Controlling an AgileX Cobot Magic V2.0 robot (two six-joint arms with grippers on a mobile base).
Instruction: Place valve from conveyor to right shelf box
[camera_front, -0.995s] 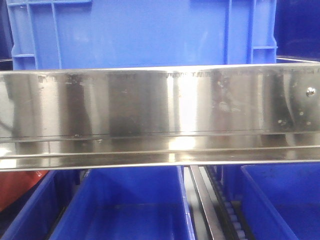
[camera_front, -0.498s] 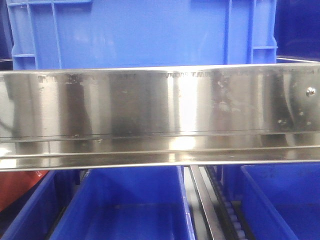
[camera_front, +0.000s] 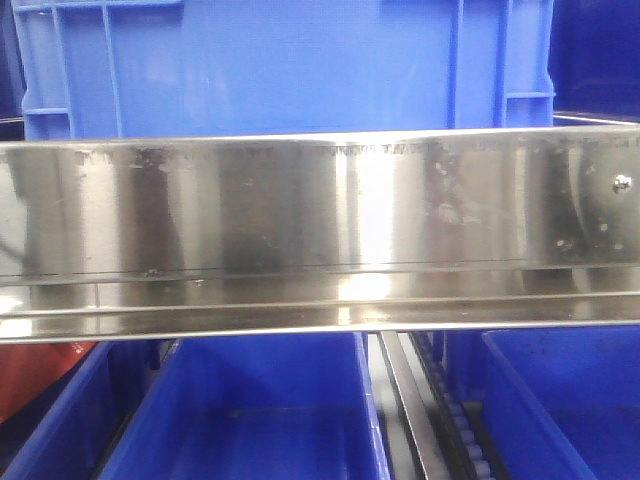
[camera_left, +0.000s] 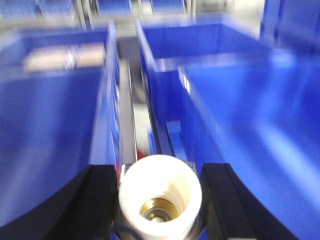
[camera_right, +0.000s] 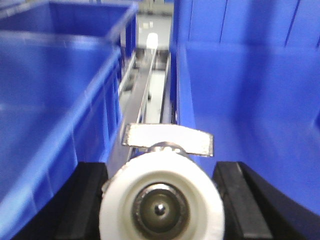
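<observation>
both arms loaded; conveyor not in view; landmark = roller track (camera_right: 150, 85) between the blue boxes on the shelf (camera_front: 320, 220).

right gripper (camera_right: 160, 167): fingers (camera_right: 82, 200) closed onto the right-hand valve (camera_right: 160, 202), black pads against both flanks of its white collar, no gap visible; valve hangs over the near end of the track, over no box yet. left gripper (camera_left: 160, 172): same, pinched narrow on the left-hand valve (camera_left: 160, 192), also centred on the track; that view is blurred, so contact is my read, not certain.

key relation: right shelf box (camera_right: 250, 110) lies directly right of the track, its wall just beside the right-hand valve; box left of the track (camera_right: 55, 100) is the wrong one. right arm looks the nearer, judging by how much of that box fills its view; move needed is a sideways shift to the right of the track, then release.

orientation: each valve's long axis runs along the track, bore end facing back at the wrist camera; flat handle (camera_right: 167, 139) on the right-hand valve lies crosswise to the track, beyond the collar. released like that I'd expect it to land on its side and roll a little; box walls should contain it.

front view shows only shelf rail and boxes; no gripper or valve there.
</observation>
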